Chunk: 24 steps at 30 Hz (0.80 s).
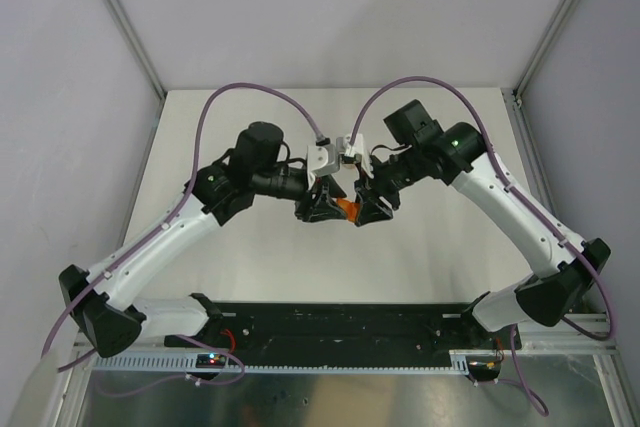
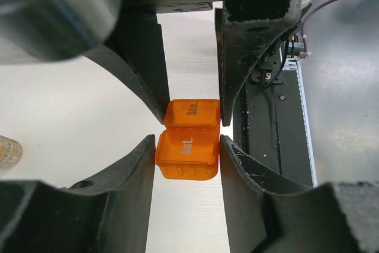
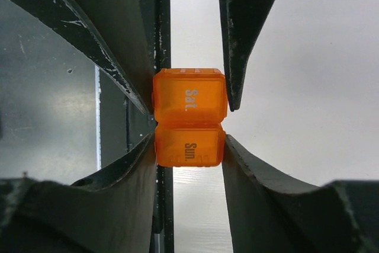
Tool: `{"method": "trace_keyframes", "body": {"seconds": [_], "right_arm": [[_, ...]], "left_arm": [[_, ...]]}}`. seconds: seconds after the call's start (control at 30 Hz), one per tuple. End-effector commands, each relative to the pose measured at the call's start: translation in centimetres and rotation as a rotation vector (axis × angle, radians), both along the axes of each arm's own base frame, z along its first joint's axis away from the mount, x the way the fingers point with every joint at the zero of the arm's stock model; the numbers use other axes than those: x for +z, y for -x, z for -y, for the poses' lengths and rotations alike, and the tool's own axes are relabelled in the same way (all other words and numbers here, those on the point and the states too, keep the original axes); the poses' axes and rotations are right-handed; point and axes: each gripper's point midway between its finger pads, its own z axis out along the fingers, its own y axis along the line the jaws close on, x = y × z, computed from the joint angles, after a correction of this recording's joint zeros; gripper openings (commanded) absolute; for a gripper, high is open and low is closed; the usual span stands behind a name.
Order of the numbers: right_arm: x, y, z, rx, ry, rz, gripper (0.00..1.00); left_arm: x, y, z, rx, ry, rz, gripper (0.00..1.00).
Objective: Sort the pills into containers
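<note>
Clamping orange box (image 1: 347, 210): left hand (image 2: 187, 147) opposite right hand (image 3: 189, 145).

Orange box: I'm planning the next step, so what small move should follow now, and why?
Probably squeeze the left pincer a little firmer on the Sat. cell before anything else. Its fingers touch both sides of that cell, the right pincer clamps the Sun. cell, and both lids are shut, so a steady two-sided hold seems needed before opening one.
</note>
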Motion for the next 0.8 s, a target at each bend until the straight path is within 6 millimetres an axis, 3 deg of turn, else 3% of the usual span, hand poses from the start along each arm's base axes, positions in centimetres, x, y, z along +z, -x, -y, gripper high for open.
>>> {"method": "trace_keyframes", "body": {"seconds": [0.0, 0.23, 0.4, 0.77], "right_arm": [[2.3, 0.7, -0.1, 0.009, -0.063, 0.078, 0.00], [2.1, 0.4, 0.1, -0.016, -0.053, 0.122, 0.00], [2.1, 0.5, 0.2, -0.018, -0.049, 0.137, 0.00], [1.9, 0.9, 0.2, -0.003, -0.038, 0.137, 0.00]], "left_arm": [[2.0, -0.5, 0.7, 0.005, 0.036, 0.010, 0.35], [2.6, -0.6, 1.0, 0.035, 0.048, -0.082, 0.18], [3.0, -1.6, 1.0, 0.106, 0.065, -0.113, 0.15], [3.6, -5.2, -0.2, 0.306, 0.068, -0.033, 0.48]]}}
